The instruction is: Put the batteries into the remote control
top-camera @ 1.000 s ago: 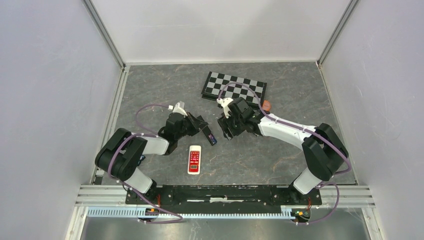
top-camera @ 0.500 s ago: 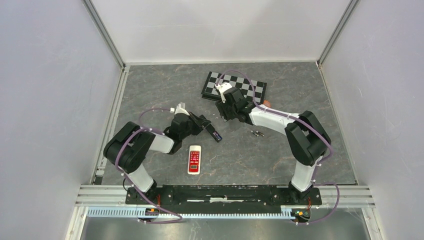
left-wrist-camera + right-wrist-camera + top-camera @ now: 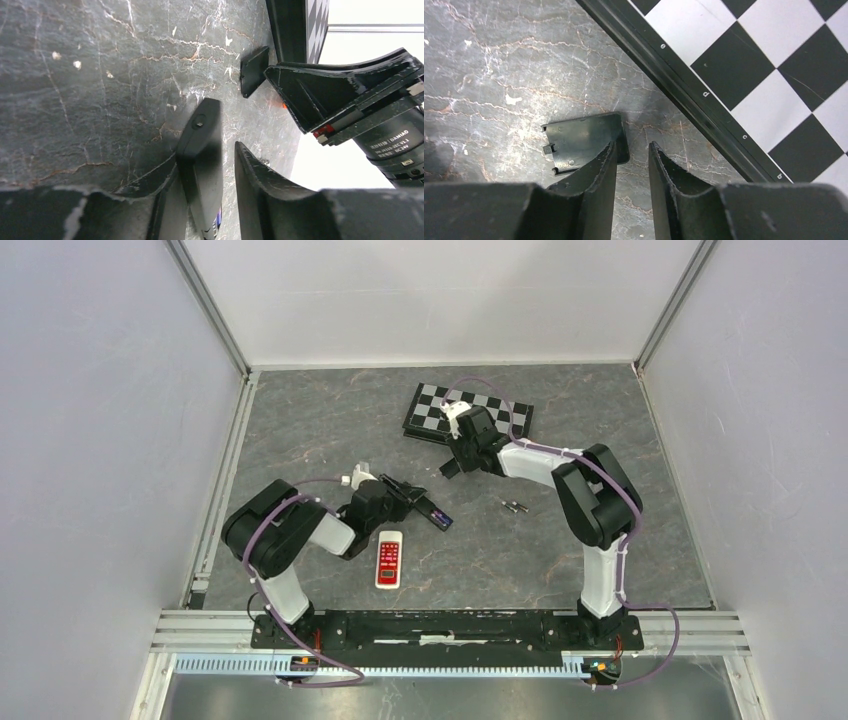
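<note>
Two batteries (image 3: 515,506) lie loose on the counter (image 3: 330,420), side by side, just right of centre in the top view. Neither is in a remote. I see them well apart from both tools. The right tool (image 3: 632,146) sits up and left of them, by the chessboard (image 3: 744,60) edge. The left tool (image 3: 206,154) is further left.

Left tool: jaws partly open around the black remote (image 3: 202,130). The remote leans on one finger with a clear gap to the other, so it's not clamped.

Right tool: jaws nearly together, a narrow gap, nothing between them. Tips are low over the counter. The black battery cover (image 3: 579,140) lies flat there, and one finger overlaps its right edge in the wrist view.

A white remote with a red face (image 3: 389,560) lies below the left tool in the top view, apart from it.
</note>
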Robot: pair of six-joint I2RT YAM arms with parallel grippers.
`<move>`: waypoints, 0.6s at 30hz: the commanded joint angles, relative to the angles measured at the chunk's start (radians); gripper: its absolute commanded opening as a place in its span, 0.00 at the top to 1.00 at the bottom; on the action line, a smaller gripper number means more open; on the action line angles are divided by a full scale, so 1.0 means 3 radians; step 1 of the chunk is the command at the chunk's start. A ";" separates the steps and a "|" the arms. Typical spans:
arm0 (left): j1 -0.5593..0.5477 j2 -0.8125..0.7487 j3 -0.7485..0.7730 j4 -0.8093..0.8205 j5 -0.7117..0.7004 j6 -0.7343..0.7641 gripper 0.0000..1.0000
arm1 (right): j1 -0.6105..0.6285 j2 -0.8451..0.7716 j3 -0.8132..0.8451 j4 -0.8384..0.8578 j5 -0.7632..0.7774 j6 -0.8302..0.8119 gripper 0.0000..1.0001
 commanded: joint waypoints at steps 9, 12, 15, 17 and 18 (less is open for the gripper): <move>-0.0055 -0.0200 -0.0185 -0.0666 -0.0078 -0.0565 0.30 | -0.0026 0.0232 0.0287 -0.0099 -0.0291 -0.0393 0.75; -0.0085 -0.0476 0.0042 -0.1435 -0.0124 -0.0444 0.22 | -0.0026 0.0266 0.0287 -0.0101 -0.0298 -0.0395 0.83; -0.0102 -0.0591 0.0240 -0.2086 -0.0131 -0.0345 0.14 | -0.0031 0.0275 0.0275 -0.0096 -0.0313 -0.0366 0.93; -0.0112 -0.0594 0.0314 -0.2342 -0.0105 -0.0332 0.12 | -0.0031 0.0248 0.0250 -0.0062 -0.0292 -0.0322 1.00; -0.0111 -0.0589 0.0328 -0.2418 -0.0072 -0.0334 0.11 | -0.0036 0.0218 0.0233 -0.0042 -0.0291 -0.0296 1.00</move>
